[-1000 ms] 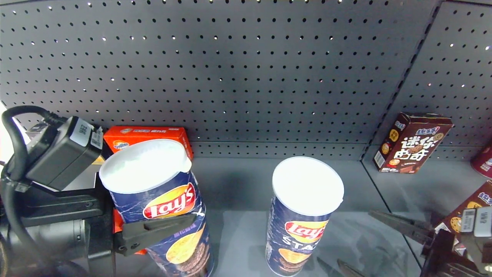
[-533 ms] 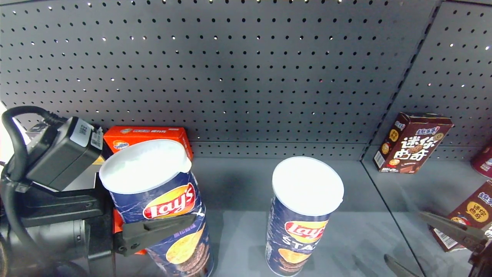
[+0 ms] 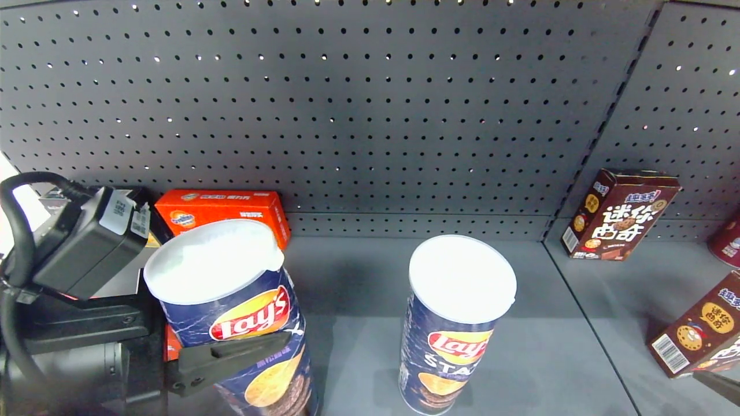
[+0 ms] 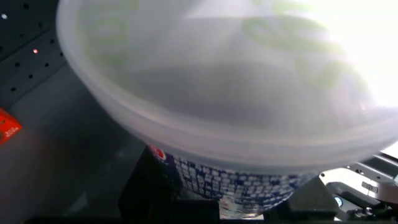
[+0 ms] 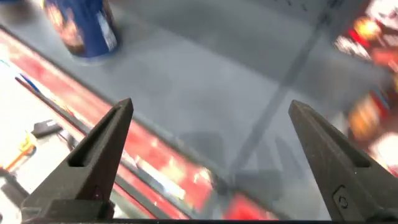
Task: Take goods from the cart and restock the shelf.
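Chip can (image 3: pixel 231 315), lid on, pinched in left gripper (image 3: pixel 234 341); right gripper (image 5: pixel 208 109) spread.

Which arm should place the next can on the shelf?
Left: the left claw grips a chip can at the shelf. The right claw is open and empty at the shelf's front edge.

Dark grey pegboard wall (image 3: pixel 370 104), light-speckled holes.

The standing chip can (image 3: pixel 457 323) bears a red-and-yellow logo badge above white lettering. The held can (image 3: pixel 231 306) to its left carries the same badge. Behind that, an orange box (image 3: pixel 222 211) shows small white print. To the standing can's right, the rear brown box (image 3: pixel 621 214) shows large white characters and a barcode, and the near brown box (image 3: pixel 696 335) dark characters on a yellow circle and a barcode.
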Available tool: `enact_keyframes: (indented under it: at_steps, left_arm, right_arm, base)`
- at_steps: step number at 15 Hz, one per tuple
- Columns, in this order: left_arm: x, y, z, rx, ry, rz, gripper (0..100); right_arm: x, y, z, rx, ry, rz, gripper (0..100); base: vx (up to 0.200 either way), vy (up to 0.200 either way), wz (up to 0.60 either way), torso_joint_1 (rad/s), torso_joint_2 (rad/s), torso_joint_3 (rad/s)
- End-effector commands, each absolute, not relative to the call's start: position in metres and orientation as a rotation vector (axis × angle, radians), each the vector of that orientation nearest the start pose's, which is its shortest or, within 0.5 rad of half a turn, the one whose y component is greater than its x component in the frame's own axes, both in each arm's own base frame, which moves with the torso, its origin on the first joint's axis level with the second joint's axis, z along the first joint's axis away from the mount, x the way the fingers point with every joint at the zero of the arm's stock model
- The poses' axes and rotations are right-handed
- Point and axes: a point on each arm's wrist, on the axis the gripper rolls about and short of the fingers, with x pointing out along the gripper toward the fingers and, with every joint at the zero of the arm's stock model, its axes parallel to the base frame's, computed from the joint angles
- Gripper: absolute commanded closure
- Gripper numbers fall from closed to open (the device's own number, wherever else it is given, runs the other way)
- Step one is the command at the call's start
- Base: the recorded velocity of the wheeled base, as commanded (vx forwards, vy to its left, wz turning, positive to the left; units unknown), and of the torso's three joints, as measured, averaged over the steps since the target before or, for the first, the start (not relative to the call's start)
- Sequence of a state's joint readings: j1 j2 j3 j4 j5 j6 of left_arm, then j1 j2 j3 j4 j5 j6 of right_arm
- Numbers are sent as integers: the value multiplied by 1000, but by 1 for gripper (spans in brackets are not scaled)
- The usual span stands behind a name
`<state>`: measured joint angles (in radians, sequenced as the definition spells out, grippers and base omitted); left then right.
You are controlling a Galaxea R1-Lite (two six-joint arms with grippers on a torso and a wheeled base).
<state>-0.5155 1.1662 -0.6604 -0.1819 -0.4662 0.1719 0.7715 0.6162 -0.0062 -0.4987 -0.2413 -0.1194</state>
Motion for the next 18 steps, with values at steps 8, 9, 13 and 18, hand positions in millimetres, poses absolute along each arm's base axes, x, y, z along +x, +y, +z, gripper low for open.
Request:
enact_keyframes:
  at_steps: [8,9,13,18]
  left_arm:
    - [136,-89,224,164,251,-1004,100]
    - [136,-89,223,164,251,-1004,100]
    - [131,-87,227,164,226,-1008,100]
    - [127,-85,224,164,228,-1014,100]
  right_arm:
    - [-4,-7,89,-186,219,96,0]
    - [-3,-6,89,-178,243,-4,0]
    - [-16,-5,88,-88,127,-212,0]
    - [-26,-5,84,-31,5,-213,0]
  base:
    - [0,0,0,0,0,0]
    - [0,0,0,0,0,0]
    - [0,0,0,0,0,0]
    - [0,0,0,0,0,0]
